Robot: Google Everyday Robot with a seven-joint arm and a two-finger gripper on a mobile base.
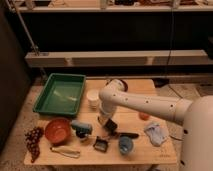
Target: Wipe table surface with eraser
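The table surface (145, 89) is a light tan wooden top that fills the middle of the camera view. The eraser (128, 135), a small black oblong block, is in my gripper near the front. My white arm reaches in from the right, bends above the table's middle and points down. My gripper (108, 123) hangs low over the table, right of the grey-blue block (80, 128). It holds the eraser.
A green tray (60, 95) sits back left with a white cup (93, 98) beside it. A red bowl (57, 131), dark grapes (32, 142), a black clip-like thing (101, 145), a crumpled cloth (156, 133) and an orange fruit (144, 116) crowd the front.
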